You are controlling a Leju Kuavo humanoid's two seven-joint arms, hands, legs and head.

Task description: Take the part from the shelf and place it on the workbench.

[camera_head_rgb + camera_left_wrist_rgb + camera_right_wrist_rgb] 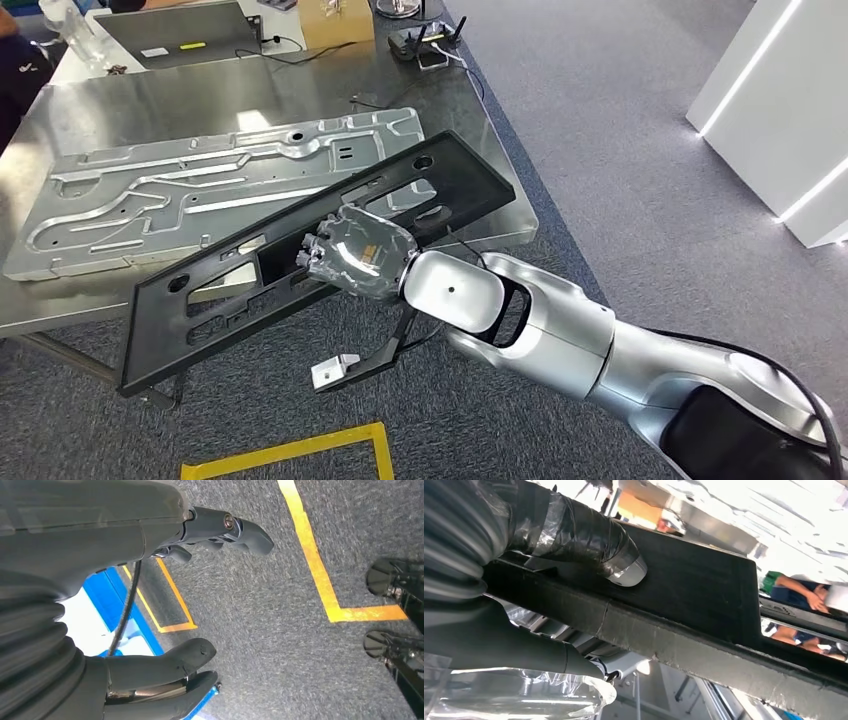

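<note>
A long black flat panel (300,265) with cut-out holes is held up in the air, slanted over the front edge of the metal workbench (150,100); its far end is over the bench and its near end hangs past the edge. My right hand (355,252), wrapped in clear plastic, grips the panel near its middle. Up close in the right wrist view, the taped thumb (589,542) presses on the black panel (694,590). My left hand (165,610) hangs over the grey carpet with its fingers apart and nothing in it.
A large silver stamped metal plate (200,185) lies on the bench just behind the panel. A laptop (180,35), a cardboard box (335,22) and a controller (425,42) sit at the back. Yellow tape (290,450) marks the carpet. A person's arm (799,587) is beyond the panel.
</note>
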